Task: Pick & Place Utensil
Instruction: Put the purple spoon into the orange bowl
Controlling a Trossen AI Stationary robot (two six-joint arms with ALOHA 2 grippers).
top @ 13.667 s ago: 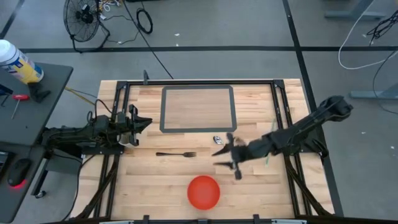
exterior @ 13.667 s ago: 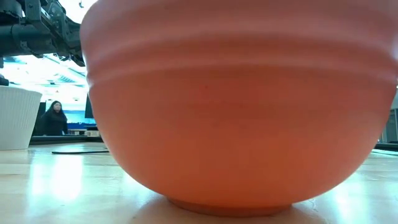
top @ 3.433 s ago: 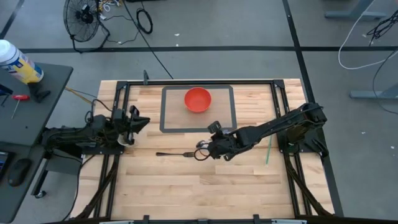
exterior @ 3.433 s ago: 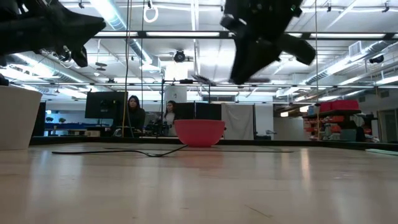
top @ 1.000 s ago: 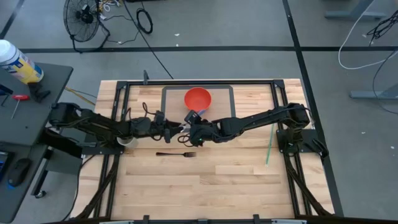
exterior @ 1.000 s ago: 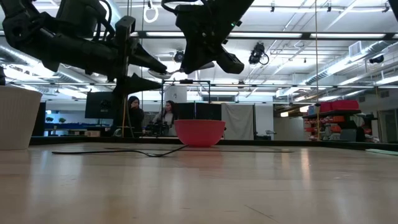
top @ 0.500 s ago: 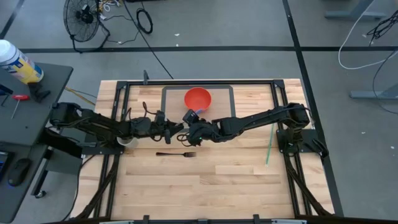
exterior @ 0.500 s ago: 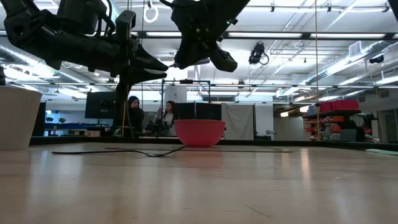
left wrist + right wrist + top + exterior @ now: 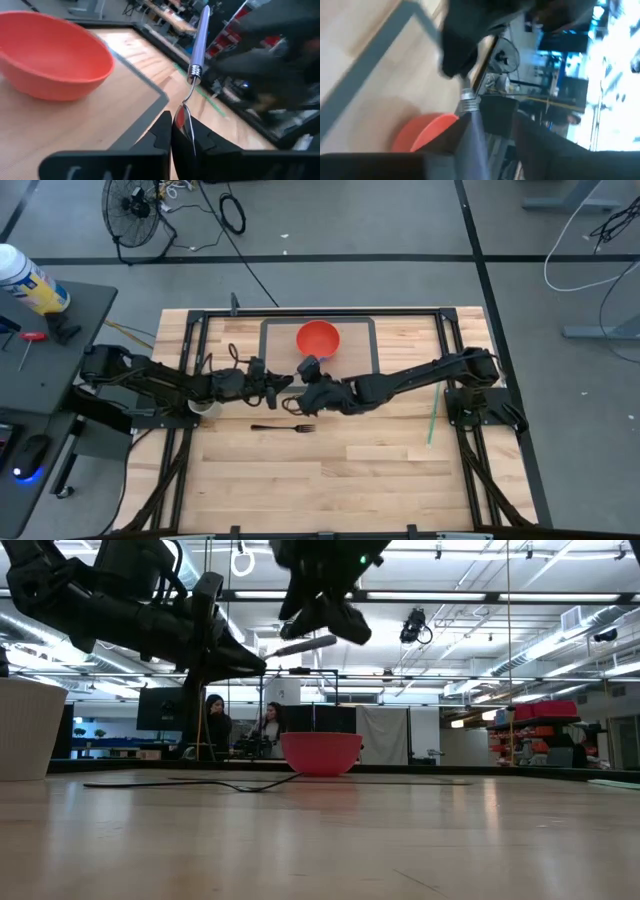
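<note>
Two slim black jointed arms; loose black cables looped along left arm (image 9: 165,380).

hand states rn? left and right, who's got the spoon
Left hand: closed on the spoon, pinching its bowl end.
Right hand: cannot be told; its fingers sit around the spoon's handle.

Both arms stretch low and nearly level from opposite sides, meeting tip to tip. The left pincer (image 9: 287,388) has its fingers (image 9: 167,131) pressed together, with only a thin sliver of metal showing between them; its wrist lies flat, forearm extended straight behind it. The right pincer (image 9: 306,369) sits just beside the left one and slightly above it, its fingers parted; its arm runs back in a long shallow line to the elbow.
</note>
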